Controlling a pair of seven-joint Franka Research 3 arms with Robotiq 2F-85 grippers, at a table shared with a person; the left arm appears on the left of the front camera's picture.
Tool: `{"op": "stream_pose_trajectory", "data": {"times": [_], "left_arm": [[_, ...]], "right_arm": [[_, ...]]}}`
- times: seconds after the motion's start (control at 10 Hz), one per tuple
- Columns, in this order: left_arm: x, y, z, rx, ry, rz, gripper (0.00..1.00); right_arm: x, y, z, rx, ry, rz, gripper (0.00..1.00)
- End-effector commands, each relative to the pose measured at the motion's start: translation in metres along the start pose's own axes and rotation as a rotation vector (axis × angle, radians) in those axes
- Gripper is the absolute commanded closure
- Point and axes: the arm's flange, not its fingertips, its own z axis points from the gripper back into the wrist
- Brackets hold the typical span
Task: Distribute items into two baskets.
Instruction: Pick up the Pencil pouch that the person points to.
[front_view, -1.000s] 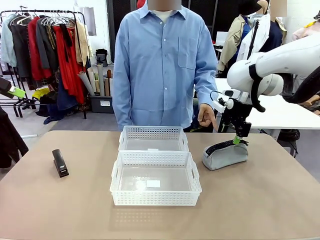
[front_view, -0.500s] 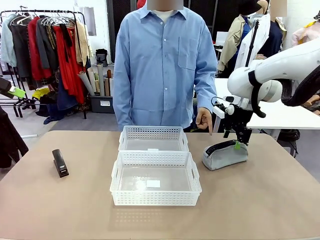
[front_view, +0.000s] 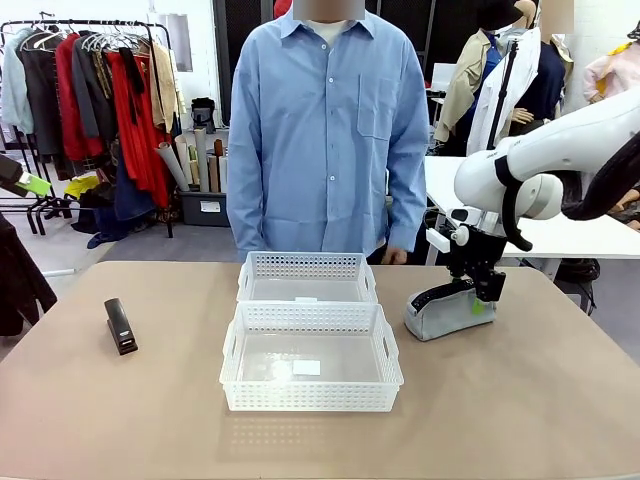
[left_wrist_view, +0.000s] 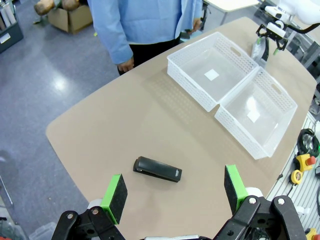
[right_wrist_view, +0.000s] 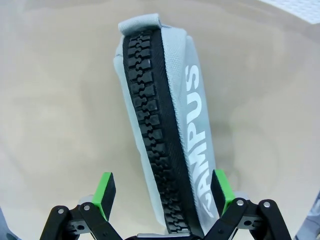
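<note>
**Right end effector drops over the pouch as the pointing hand pulls away**

Over the last second the right end effector has come down from just above the grey soft fabric pouch with the black zipper, and it now straddles the pouch's right end. Its green pads stand wide apart, one on each side of the zipper line, and do not press the fabric, so it is open and holds nothing. The person's hand, which was pointing toward the pouch a second ago, has drawn back to the far edge of the surface.

The pouch has not shifted. It lies on the surface to the right of the near white lattice-sided plastic basket and the far white lattice-sided plastic basket, both empty. The small black oblong stapler stays at the left, with the left end effector open high above it.

As I read it, the pouch grasp is set up and closing comes next. Neither item is distributed yet.
</note>
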Motion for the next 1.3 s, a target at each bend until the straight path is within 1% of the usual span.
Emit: {"op": "stream_pose_trajectory", "data": {"times": [0.0, 0.6, 0.7, 1.1, 1.2], "left_arm": [[0.0, 0.001, 0.001, -0.009, -0.006, -0.003, 0.0], [0.0, 0.001, 0.001, -0.009, -0.006, -0.003, 0.0], [0.0, 0.001, 0.001, -0.009, -0.006, -0.003, 0.0], [0.0, 0.001, 0.001, -0.009, -0.006, -0.003, 0.0], [0.0, 0.001, 0.001, -0.009, -0.006, -0.003, 0.0]], "right_arm": [[0.002, 0.0, -0.005, -0.011, 0.001, -0.005, 0.0], [0.026, -0.003, -0.021, 0.026, 0.019, 0.012, 0.0], [0.028, -0.004, -0.021, 0.028, 0.024, 0.014, 0.11], [0.031, -0.004, -0.02, 0.033, 0.039, 0.013, 0.91], [0.031, -0.004, -0.02, 0.042, 0.045, 0.005, 1.0]]}}
